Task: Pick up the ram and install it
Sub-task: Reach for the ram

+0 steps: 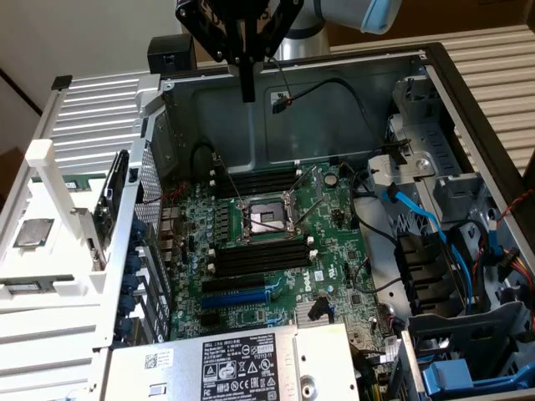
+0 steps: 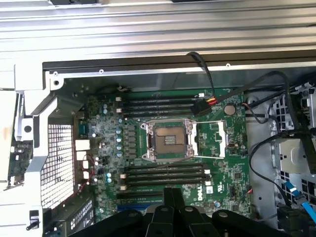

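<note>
My gripper (image 1: 247, 82), empty with its fingers pressed together, hangs above the motherboard, well apart from the ram (image 1: 84, 181) on the white rack (image 1: 50, 167) at the exterior view's left, and coming down on it unopened I'd likely knock it loose.

Gripper (image 1: 247, 92) pointing down, jaws closed, arm (image 1: 330, 15) overhead

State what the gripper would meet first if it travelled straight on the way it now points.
Probably the motherboard, around the memory slots beside the socket; nothing shows in between, though depth is unclear.
</note>
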Controlling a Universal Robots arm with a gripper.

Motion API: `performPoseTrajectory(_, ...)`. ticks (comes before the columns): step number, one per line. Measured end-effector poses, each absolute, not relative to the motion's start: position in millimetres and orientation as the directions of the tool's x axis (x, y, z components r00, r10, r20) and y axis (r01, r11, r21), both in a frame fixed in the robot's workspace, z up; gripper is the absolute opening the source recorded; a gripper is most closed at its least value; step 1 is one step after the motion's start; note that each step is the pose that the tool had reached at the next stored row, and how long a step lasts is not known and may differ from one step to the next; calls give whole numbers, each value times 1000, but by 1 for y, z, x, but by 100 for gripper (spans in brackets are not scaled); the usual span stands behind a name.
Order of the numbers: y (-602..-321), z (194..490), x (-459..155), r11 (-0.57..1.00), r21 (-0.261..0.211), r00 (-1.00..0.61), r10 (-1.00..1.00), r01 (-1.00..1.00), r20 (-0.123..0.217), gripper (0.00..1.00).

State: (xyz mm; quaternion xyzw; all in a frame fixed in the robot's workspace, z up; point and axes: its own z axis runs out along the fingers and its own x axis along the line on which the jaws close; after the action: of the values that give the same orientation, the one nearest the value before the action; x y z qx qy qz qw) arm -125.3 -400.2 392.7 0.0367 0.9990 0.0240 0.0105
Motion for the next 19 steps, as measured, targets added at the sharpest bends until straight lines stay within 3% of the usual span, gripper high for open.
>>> performPoseTrajectory(19,-420,391,-246,996,49,-997,74,72,-27,10)
